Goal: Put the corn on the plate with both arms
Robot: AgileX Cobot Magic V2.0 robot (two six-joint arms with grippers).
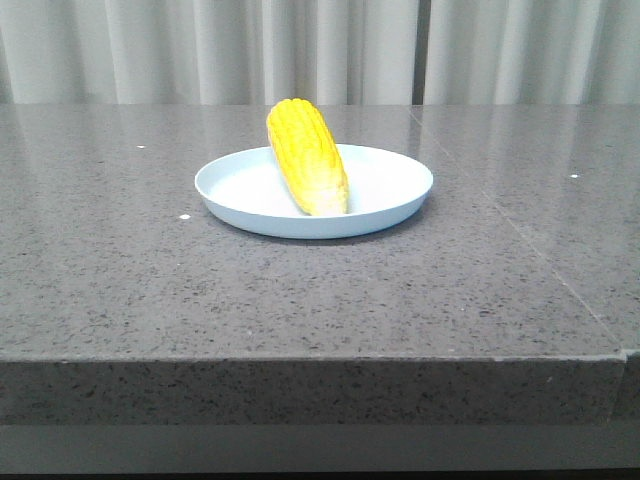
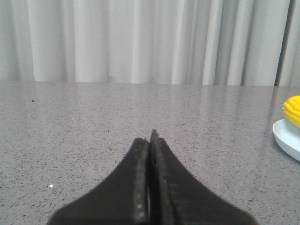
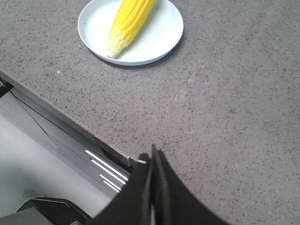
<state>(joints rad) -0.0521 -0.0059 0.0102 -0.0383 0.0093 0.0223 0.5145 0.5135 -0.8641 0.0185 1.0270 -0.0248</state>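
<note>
The yellow corn (image 1: pixel 306 156) lies on the pale-blue plate (image 1: pixel 385 190) in the middle of the table, its whitish tip toward the front. The right wrist view shows the corn (image 3: pixel 128 22) on the plate (image 3: pixel 161 33) well away from my right gripper (image 3: pixel 153 154), which is shut and empty over the table's front edge. My left gripper (image 2: pixel 150 138) is shut and empty, high over bare table; the corn (image 2: pixel 293 109) and the plate's rim (image 2: pixel 286 138) show at the edge of the left wrist view. Neither gripper shows in the front view.
The grey speckled stone table (image 1: pixel 150 270) has a front edge (image 1: pixel 300 355) near the camera and a seam (image 1: pixel 520 235) on its right part. White curtains (image 1: pixel 320 50) hang behind. Below the edge, the robot's base (image 3: pixel 51 154) shows.
</note>
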